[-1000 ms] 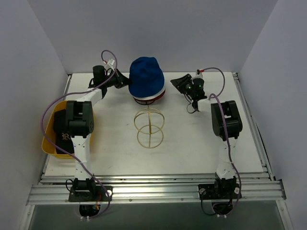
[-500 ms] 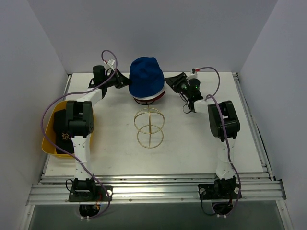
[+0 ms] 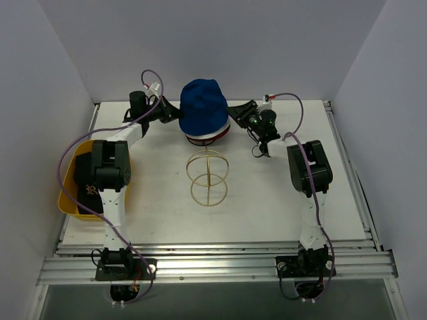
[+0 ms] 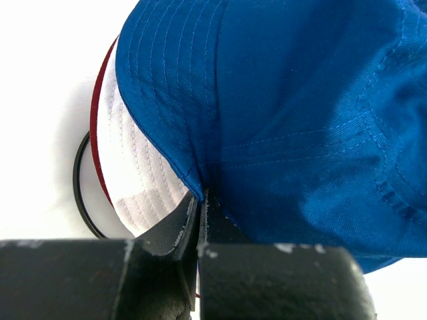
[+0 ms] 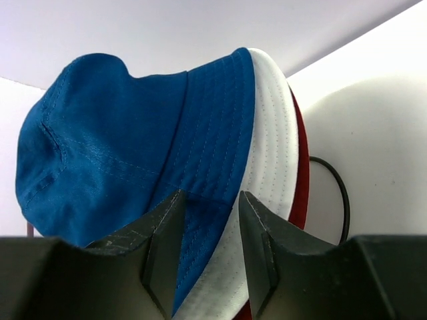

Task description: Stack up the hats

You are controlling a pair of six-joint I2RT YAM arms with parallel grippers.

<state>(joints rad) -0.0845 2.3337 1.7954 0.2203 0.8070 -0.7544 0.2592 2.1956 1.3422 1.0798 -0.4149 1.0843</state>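
Top external view: at the left edge of the table [image 3: 267, 200] sits a yellow tub [image 3: 67, 200] with a dark item [image 3: 87, 181] inside it, too shadowed to identify.

Toward the far edge, left of centre, the left gripper [image 3: 170, 112] meets the stack of hats from the left. Its wrist camera shows the two fingers pressed together with the edge of the blue hat's [image 4: 300, 113] brim pinched between them. The white bucket hat [image 4: 140, 173] lies just beneath that brim. Below it a thin line of the dark red bucket hat [image 4: 100, 100] shows, and a black wire ring [image 4: 79, 193] rests on the tabletop.

The stack stands at the middle of the far edge. The blue hat [image 3: 203, 107] is on top, crown up. A white band of the white bucket hat [image 3: 223, 128] shows under its brim, and the dark red bucket hat's rim [image 3: 229, 127] is lowest. A gold wire sphere frame [image 3: 208, 178] stands apart from the stack, nearer the table's middle.

The right gripper [image 3: 239, 112] meets the stack from the right. In its wrist view the fingers [image 5: 163, 247] are spread apart. The brims of the blue hat [image 5: 120, 147] and the white bucket hat [image 5: 270, 153] show in the gap between them. Whether the fingers touch the fabric cannot be told. The dark red bucket hat's rim [image 5: 300, 173] and the black wire ring [image 5: 337, 193] lie to the right of the fingers.
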